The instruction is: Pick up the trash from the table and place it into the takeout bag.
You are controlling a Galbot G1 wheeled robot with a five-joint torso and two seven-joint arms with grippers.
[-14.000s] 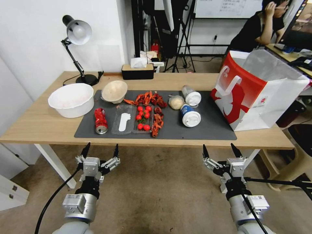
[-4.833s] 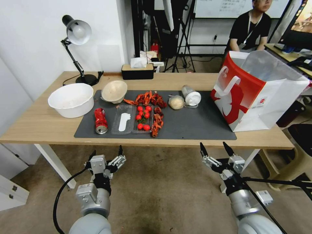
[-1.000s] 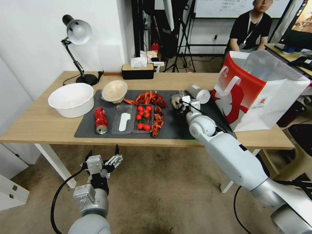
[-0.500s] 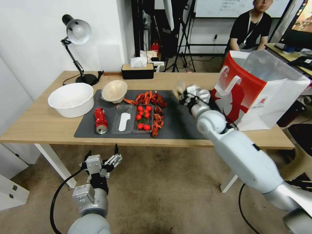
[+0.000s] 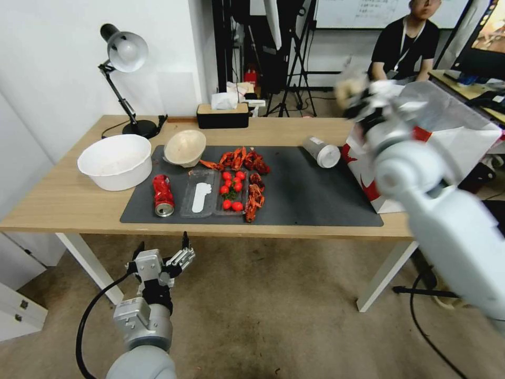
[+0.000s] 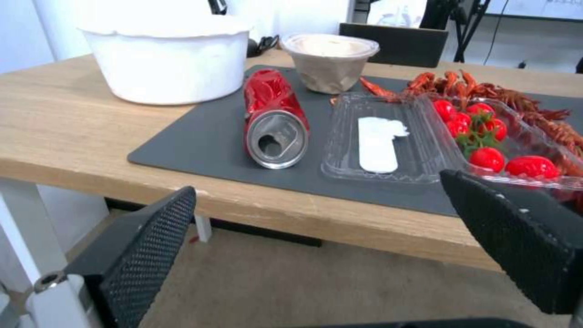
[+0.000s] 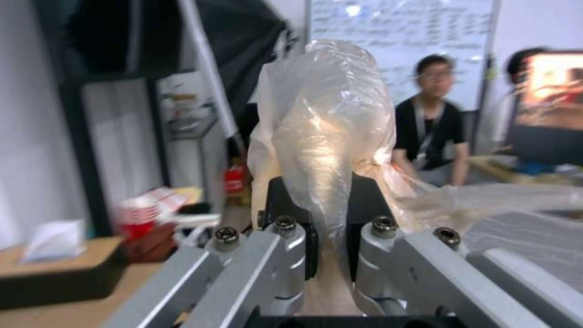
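Right gripper jaws pinch the ball, a crumpled beige wad in clear film; left gripper gapes.

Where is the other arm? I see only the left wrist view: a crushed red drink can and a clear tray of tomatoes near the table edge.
Observer: The right gripper is up high beside the top of the big white and red paper takeout bag, shut on a beige crumpled paper ball in clear film.
Operator: Is there any trash over on that side?
Observer: Yes. A clear plastic cup with a white lid lies on its side on the dark grey rectangular mat, close to the bag.
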